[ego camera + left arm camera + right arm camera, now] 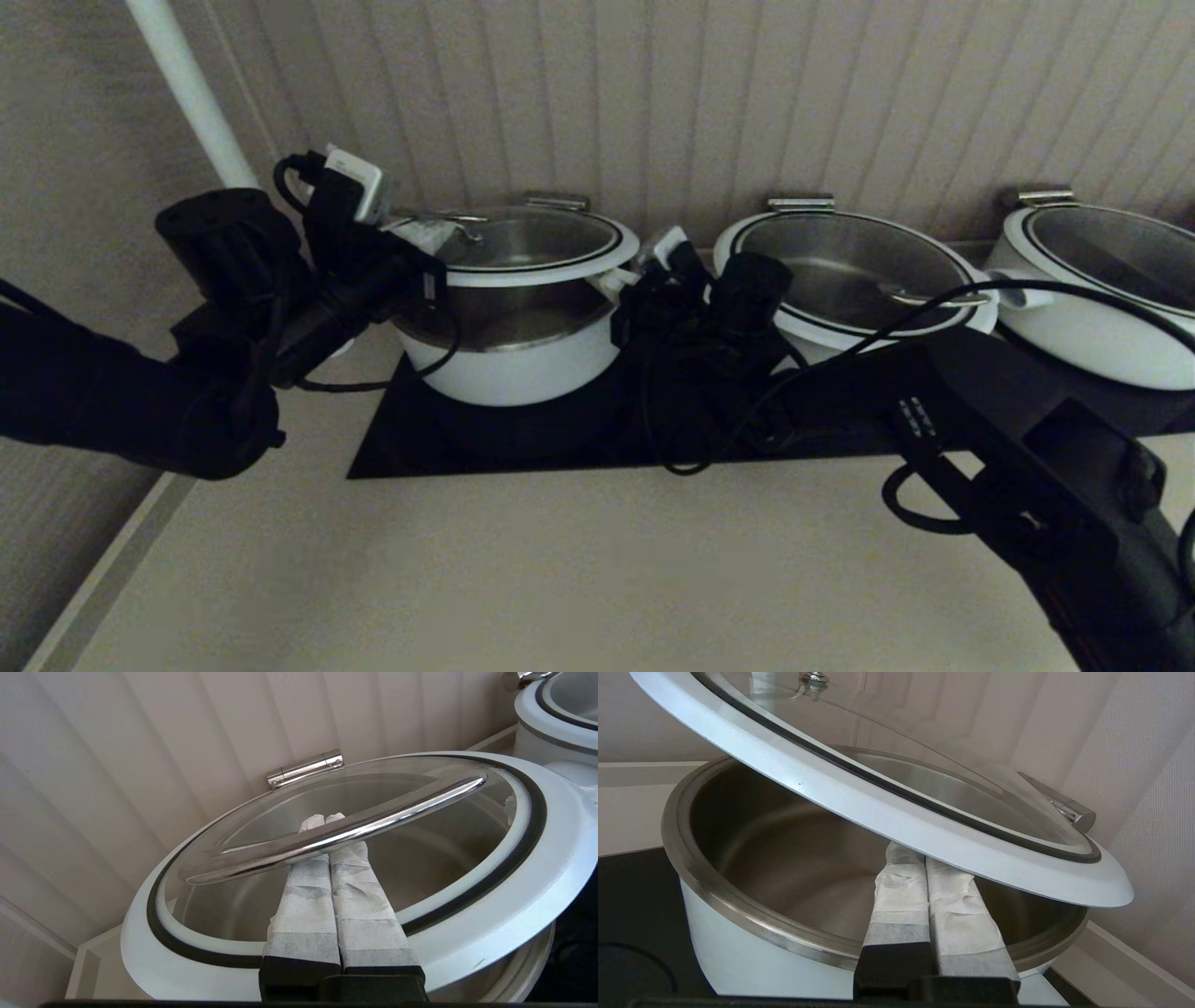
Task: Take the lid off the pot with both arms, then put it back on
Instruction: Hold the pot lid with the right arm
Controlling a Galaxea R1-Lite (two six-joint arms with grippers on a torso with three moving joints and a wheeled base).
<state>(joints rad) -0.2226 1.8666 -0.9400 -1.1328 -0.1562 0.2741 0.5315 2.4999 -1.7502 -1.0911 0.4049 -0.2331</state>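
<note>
Pretty dim in here. Back wall [747, 103] is pale with vertical ribbed panelling, and a white pipe [191, 93] runs up the left corner. Beige countertop [560, 569] with a black glass cooktop [411, 448] set against the wall. Plain side wall [75, 140] on the left.

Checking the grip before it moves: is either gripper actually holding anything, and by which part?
Nothing is clamped. The shut left gripper props the lid under its handle; the shut right gripper props its rim.
</note>
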